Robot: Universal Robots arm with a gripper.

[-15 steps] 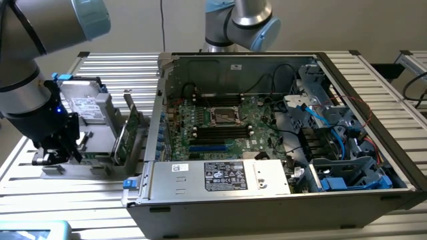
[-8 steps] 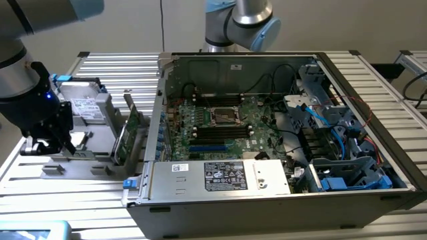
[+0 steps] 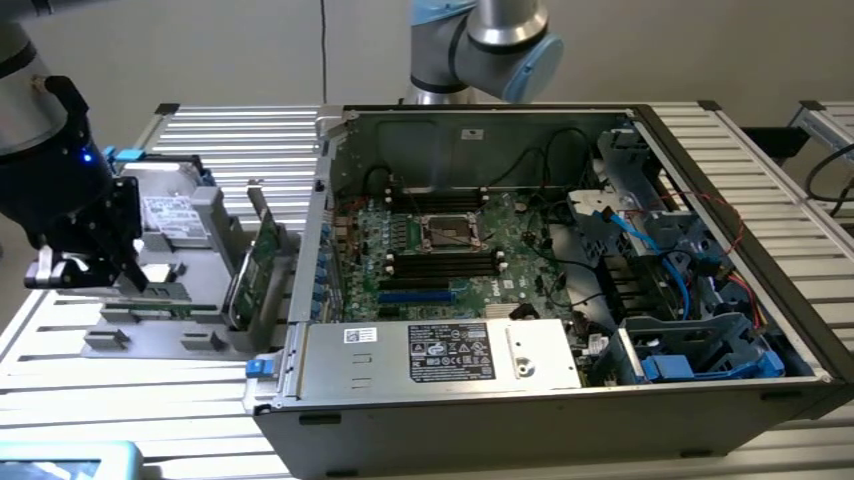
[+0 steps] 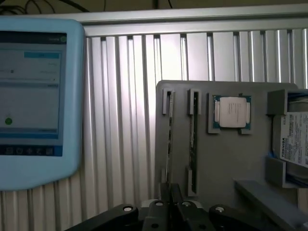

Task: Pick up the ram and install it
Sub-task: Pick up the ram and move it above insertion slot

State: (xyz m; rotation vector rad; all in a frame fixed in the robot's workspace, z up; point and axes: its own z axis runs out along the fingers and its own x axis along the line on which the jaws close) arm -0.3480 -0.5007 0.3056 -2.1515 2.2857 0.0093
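Tool (image 4: pixel 171 190) looks clenched on ram (image 4: pixel 169 137), held edgewise above tray (image 4: pixel 226 163) | tip: keep grip square, keep it level, carry it clear of tray | edges: second stick (image 4: pixel 193 139) below it in tray, slot walls below it too | room: plenty open above tray

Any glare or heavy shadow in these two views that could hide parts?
Exterior view: the slats glare white beside the tray, while the inside of the case is much darker, mostly toward that view's right. Wrist view: the slats shine in a bright band, and the tablet screen looks washed out.
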